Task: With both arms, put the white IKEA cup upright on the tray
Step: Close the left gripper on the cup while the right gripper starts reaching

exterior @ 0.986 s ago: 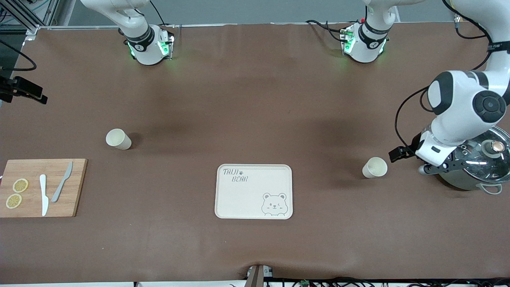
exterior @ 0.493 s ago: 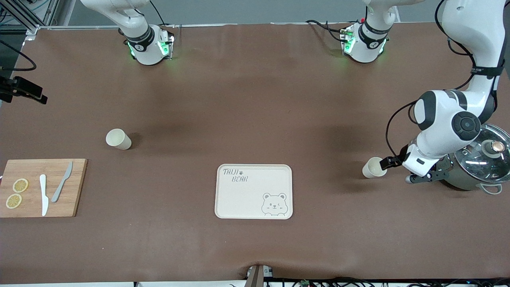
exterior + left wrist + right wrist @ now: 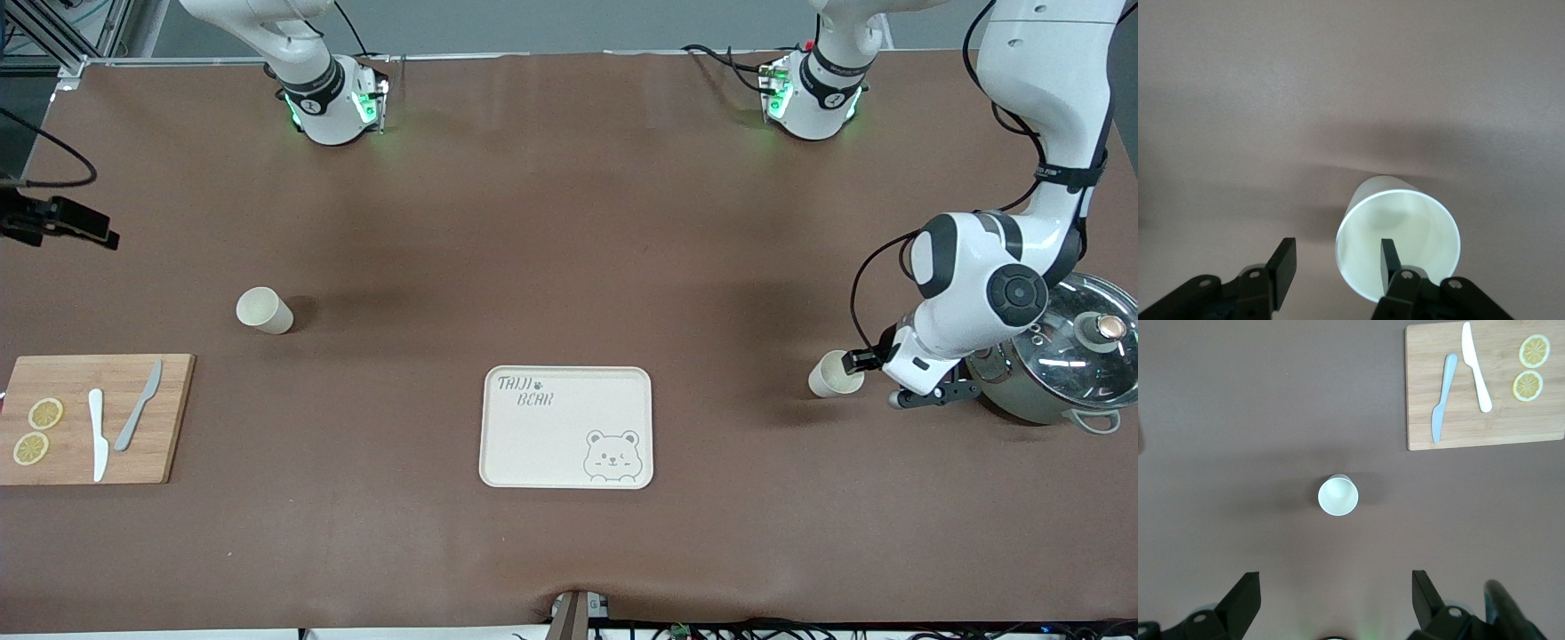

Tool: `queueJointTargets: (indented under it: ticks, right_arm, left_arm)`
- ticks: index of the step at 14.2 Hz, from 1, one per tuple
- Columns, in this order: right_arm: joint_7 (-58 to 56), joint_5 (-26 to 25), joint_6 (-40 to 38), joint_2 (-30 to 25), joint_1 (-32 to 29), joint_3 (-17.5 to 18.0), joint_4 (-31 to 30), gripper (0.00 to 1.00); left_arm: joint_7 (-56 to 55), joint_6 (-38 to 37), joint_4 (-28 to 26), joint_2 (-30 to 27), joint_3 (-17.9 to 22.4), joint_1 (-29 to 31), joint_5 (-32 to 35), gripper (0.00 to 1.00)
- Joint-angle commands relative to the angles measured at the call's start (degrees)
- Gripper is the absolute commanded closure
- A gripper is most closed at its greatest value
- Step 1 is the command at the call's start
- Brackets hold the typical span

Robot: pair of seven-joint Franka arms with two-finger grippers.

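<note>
Lettering "TAIJI BEAR" and a grey bear face mark the cream tray (image 3: 566,428), which lies flat at mid-table, near the front camera, with nothing on it.

One white cup (image 3: 834,374) stands upright on the brown table (image 3: 569,222) toward my left arm's end, well apart from the tray. Its mouth faces up and it looks empty in the left wrist view (image 3: 1398,247).

My left gripper (image 3: 876,378) hangs low at this cup, fingers spread and grasping nothing. One finger (image 3: 1389,259) shows in front of the cup's mouth and the other (image 3: 1283,263) shows outside the wall; whether either touches the rim I cannot tell.

A second cup (image 3: 263,310), also upright and empty (image 3: 1337,495), stands toward my right arm's end.

My right gripper (image 3: 1331,603) is high over this second cup, released, fingers wide.

A steel pot (image 3: 1058,360) under a glass lid sits just beside my left wrist.

A wooden board (image 3: 93,418) carries a white knife (image 3: 97,434), a grey knife (image 3: 138,406) and two lemon slices (image 3: 37,430).
</note>
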Motion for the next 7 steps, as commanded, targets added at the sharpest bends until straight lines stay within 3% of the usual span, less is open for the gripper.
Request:
queueJointTargets:
  ticks: [1,5,6,7]
  right_arm:
    - [0.38,-1.18,-0.67,5.00,-0.75,0.28,3.46,0.00]
    - [0.12,-0.74,0.29,8.61,-3.91,0.11,3.55,0.00]
    - [0.12,-1.00,0.82,10.10,-4.61,0.11,3.63,0.00]
    - [0.03,-1.35,1.17,10.63,-4.62,0.11,3.63,0.00]
  left_arm:
    - [-1.10,2.59,-0.41,1.51,-0.26,0.29,0.51,0.54]
    - [-1.10,4.53,-0.76,2.13,-0.35,0.21,-0.46,0.93]
    - [-1.10,4.44,-0.67,2.13,-0.35,0.12,-0.46,1.00]
    - [-1.01,4.44,-0.67,2.13,-0.35,0.12,-0.46,1.00]
